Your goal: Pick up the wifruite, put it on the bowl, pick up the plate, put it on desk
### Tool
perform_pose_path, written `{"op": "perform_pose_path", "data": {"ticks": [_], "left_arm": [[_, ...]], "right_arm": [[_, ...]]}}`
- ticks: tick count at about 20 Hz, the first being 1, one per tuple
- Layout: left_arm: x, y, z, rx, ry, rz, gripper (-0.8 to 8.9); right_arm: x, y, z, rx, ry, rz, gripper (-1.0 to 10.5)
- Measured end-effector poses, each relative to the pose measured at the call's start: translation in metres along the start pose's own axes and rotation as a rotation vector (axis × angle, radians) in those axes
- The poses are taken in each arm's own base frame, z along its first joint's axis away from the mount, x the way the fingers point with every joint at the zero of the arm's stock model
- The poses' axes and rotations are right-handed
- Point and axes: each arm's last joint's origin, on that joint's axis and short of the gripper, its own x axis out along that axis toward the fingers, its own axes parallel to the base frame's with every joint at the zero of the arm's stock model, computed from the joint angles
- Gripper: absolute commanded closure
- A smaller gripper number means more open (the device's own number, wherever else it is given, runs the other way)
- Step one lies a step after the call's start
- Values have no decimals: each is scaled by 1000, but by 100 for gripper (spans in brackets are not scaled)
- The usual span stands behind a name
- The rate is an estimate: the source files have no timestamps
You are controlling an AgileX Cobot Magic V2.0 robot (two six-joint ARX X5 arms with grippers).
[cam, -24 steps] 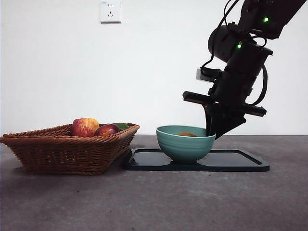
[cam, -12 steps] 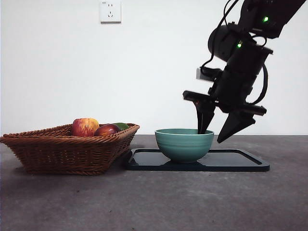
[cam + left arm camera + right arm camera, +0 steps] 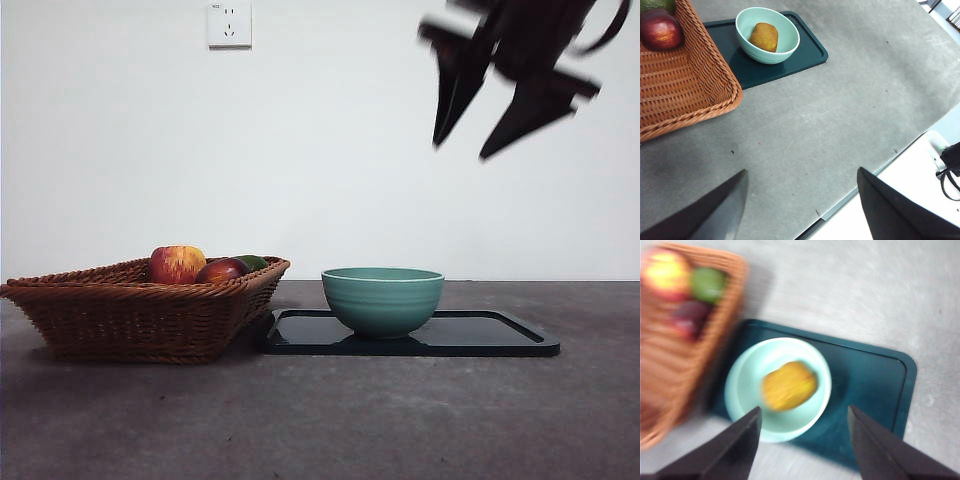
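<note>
- Overhead: right gripper high above the bowl, well clear of it, blurred in the front view; jaws spread wide, nothing between them.
- Same in the right wrist view: two dark jaws apart, framing the bowl far below, holding nothing.
- Wifruite lying inside the bowl, roughly at its middle, brown-yellow, smeared by blur; sharper in the left wrist view, resting on the bowl's floor.
- Hidden from the front view, below the bowl's rim.
- Bowl upright on the black tray, toward the tray's end nearest the basket; rest of the tray bare.
- Tray flat on the desk, just beside the wicker basket; nearest corners close, touching or not cannot tell.
- In the basket: red-and-yellow apple, dark red fruit, a green fruit behind it; all near the basket's tray-side end.
- Left gripper parked well away from the tray, above the desk's edge; jaws wide apart, empty.
- White wall socket high on the wall behind the basket.
</note>
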Motion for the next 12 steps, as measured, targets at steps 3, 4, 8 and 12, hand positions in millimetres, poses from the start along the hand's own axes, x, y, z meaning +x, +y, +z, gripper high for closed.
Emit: {"op": "perform_pose_path", "data": {"ticks": [3, 4, 8, 12], "left_arm": [[0, 0, 0, 0, 0, 0, 469], [0, 0, 0, 0, 0, 0, 469], [0, 0, 0, 0, 0, 0, 469], [0, 0, 0, 0, 0, 0, 469]], "right_arm": [[-42, 7, -7, -46, -22, 29, 671], [-55, 10, -11, -67, -18, 45, 671], [-100, 20, -32, -129, 5, 82, 671], [-126, 22, -65, -173, -37, 162, 671]]}}
